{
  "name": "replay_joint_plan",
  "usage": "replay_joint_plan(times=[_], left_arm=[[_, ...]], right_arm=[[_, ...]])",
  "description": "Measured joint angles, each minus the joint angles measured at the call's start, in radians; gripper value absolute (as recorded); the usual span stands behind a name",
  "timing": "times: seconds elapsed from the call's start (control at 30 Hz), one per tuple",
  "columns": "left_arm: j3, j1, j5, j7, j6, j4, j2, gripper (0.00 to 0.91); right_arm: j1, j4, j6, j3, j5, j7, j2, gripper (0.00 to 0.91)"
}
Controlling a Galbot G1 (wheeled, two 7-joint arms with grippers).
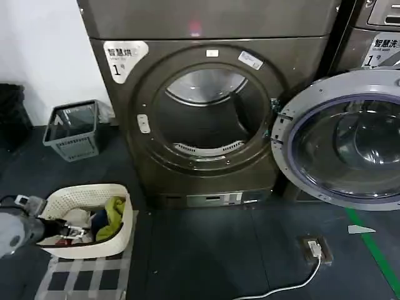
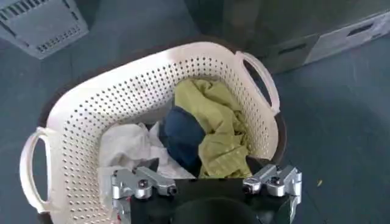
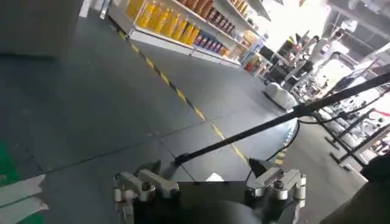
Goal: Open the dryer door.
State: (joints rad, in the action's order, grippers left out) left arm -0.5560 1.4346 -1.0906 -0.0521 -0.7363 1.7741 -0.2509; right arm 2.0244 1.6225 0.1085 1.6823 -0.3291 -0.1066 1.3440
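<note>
The dryer door (image 1: pixel 292 134) stands swung wide open to the right of the dryer (image 1: pixel 206 178), its grey plastic inner face and glass bowl turned toward me. The round drum opening (image 1: pixel 206 115) is uncovered. My left gripper (image 1: pixel 70 235) hangs low at the left over a white laundry basket (image 1: pixel 84 197), far from the door. In the left wrist view the left gripper (image 2: pixel 204 167) is open with nothing between its fingers. My right gripper (image 3: pixel 206 172) is also open and empty, facing the floor and the room away from the dryer.
The basket (image 2: pixel 91 115) holds yellow-green, blue and white clothes. A grey bin (image 1: pixel 72 131) stands left of the dryer. A floor socket with a white cable (image 1: pixel 315 249) and green tape (image 1: pixel 375 253) lie at the right. A second machine (image 1: pixel 375 47) stands behind the open door.
</note>
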Motion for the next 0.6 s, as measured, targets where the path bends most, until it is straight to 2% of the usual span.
replay_joint_plan(times=[0.6], left_arm=[[0.012,0.003,0.008,0.003,0.000,0.004,0.009,0.907]], right_arm=[[-0.009,-0.010,-0.001,-0.003,0.006,-0.007,0.002,0.907]])
